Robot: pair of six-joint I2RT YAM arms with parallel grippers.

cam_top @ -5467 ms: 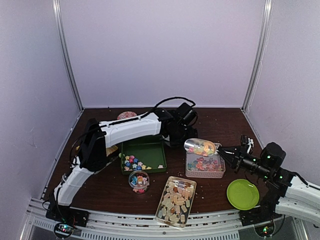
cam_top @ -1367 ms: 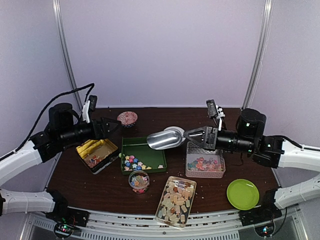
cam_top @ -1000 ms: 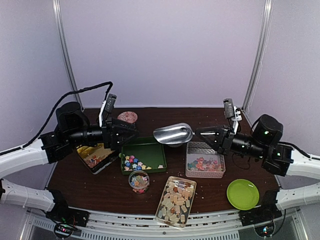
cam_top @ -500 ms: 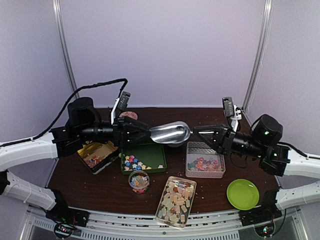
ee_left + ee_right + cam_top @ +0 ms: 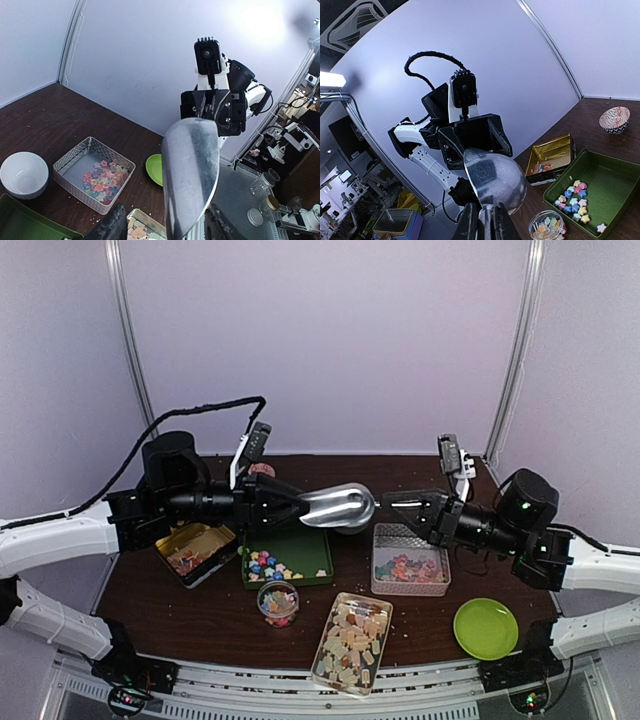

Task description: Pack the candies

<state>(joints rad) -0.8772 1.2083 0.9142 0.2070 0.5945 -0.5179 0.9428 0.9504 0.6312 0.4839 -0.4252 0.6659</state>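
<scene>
An empty metal scoop [image 5: 340, 507] hangs in mid-air above the table's middle. My right gripper [image 5: 390, 502] is shut on its handle, which sits between the fingers in the right wrist view [image 5: 485, 220]. My left gripper [image 5: 300, 508] is open with its fingers either side of the scoop's mouth end [image 5: 192, 170]. Pastel star candies lie in a green tray [image 5: 300, 540], a wire basket [image 5: 410, 535] and a small clear jar [image 5: 278, 602]. Beige chunky candies [image 5: 352, 640] fill a clear rectangular tray.
An open yellow tin [image 5: 195, 545] stands left of the green tray. A green plate [image 5: 486, 628] is at the front right. A white bowl [image 5: 24, 175] sits by the basket, and a patterned bowl [image 5: 615, 120] is at the back.
My right gripper lifted the scoop from the basket, emptied, and carried it left. My left arm rose from over the table's middle until its open fingers reached the scoop's mouth end.
</scene>
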